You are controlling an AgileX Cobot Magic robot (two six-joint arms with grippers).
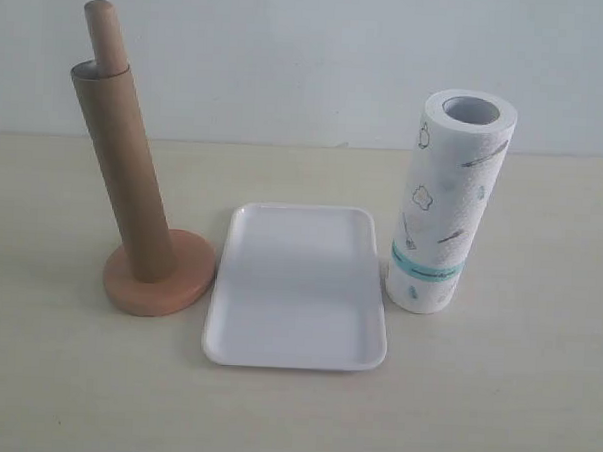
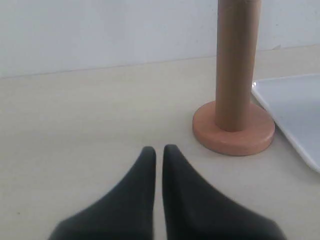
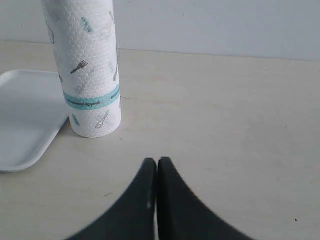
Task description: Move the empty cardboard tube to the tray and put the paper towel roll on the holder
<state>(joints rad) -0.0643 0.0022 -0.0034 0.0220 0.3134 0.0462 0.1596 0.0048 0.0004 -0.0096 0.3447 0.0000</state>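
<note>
White tray (image 1: 299,286): shallow, nothing laid in it; set between holder and roll. Judged long enough for the tube laid flat.
paper towel roll (image 1: 450,208): stood upright just beside the tray's right edge, core opening up. Judged light but bulky and soft, dented if squeezed hard; the outer sheet may slip. Best taken across the body at mid-height, or by the wall at the core rim, and kept vertical for threading.
holder (image 1: 184,281): stood left of the tray, post occupied by the tube, rounded tip showing above it. Stiff wood; the base may be dragged up with the tube.
cardboard tube (image 1: 124,168): sleeved over the post, lower end on the disc base. Judged very light, hollow and thin-walled, crushed by a hard pinch; to be taken on the upper half with light force and drawn straight up.
left gripper (image 2: 156,150): fingers pressed together, nothing held, well above the table, back from the holder.
right gripper (image 3: 157,161): pressed together, nothing held, near the roll.
</note>
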